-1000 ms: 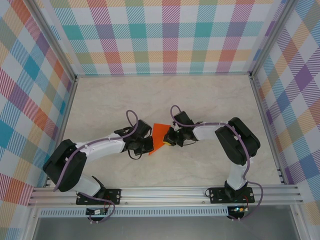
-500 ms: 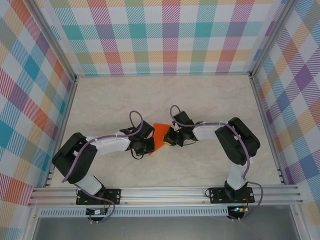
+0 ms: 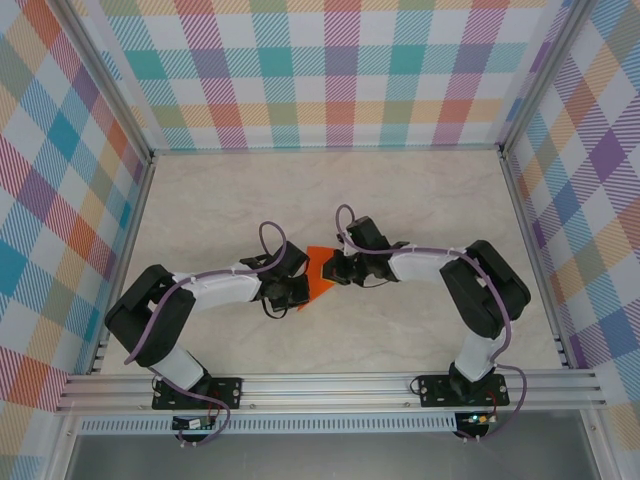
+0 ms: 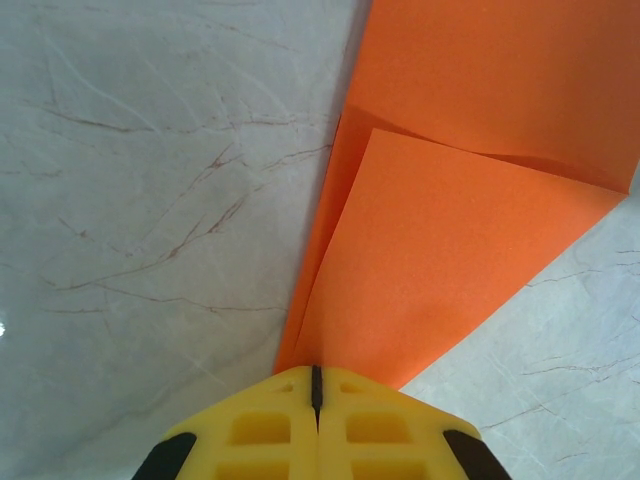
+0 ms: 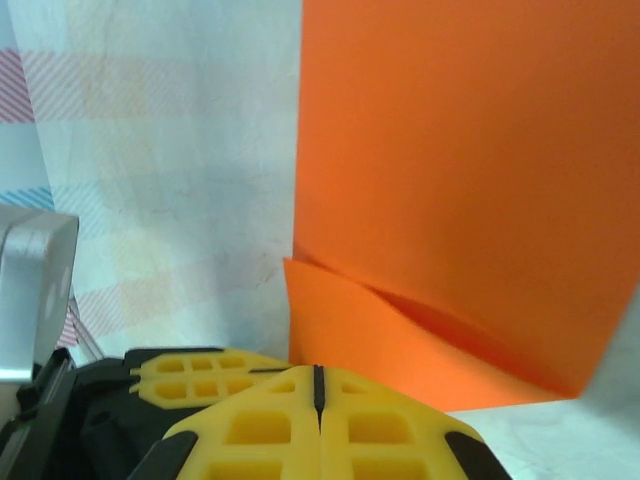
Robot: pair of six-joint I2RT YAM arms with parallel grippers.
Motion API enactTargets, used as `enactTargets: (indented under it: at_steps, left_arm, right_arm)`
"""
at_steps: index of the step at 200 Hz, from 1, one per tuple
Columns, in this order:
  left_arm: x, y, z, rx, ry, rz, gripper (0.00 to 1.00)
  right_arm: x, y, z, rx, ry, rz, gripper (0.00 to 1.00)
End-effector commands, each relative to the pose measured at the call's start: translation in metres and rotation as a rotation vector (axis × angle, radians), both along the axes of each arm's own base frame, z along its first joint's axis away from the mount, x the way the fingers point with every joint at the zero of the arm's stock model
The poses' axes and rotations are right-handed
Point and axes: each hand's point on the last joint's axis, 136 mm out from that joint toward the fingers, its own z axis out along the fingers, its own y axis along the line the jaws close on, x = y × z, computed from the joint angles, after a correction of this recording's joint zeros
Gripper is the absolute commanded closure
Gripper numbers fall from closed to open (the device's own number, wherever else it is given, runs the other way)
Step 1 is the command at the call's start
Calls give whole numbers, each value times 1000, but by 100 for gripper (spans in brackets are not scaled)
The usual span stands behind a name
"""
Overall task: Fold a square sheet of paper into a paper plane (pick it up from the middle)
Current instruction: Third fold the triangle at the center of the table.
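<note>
The square sheet of paper, bright orange and folded with a slanted flap over it, lies on the table between the two arms. My left gripper is shut on its lower left edge. In the left wrist view the paper runs straight into the closed seam of the left gripper. My right gripper is shut just above the paper's right side. In the right wrist view the sheet lies beyond the right gripper's shut fingertips, with the left gripper's yellow fingers close beside it.
The pale marble tabletop lies under the paper. Plaid walls close in the back and both sides. An aluminium rail with the arm bases runs along the near edge.
The left arm's elbow has swung right and closer to its base. The right arm has stretched slightly left, while the paper has stayed where it was. Both grippers stay shut, but the right one is now raised off it.
</note>
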Motion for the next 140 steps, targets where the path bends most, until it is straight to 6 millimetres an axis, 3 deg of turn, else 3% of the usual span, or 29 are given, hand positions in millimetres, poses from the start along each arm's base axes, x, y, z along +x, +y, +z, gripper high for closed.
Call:
enactTargets:
  at_steps: [1,33,92,140]
  left_arm:
    - [-18,20,-20,101,56,1,100]
    - [-18,21,-20,106,56,7,100]
    - [-19,22,-21,105,63,14,100]
    - [-32,37,-31,172,114,17,100]
  right_arm:
    - [-16,19,-3,25,0,94,96]
    - [-20,27,-15,6,35,93,97]
    - [-25,22,-37,-35,82,86,99]
    - [-12,-8,-51,-134,17,62,100]
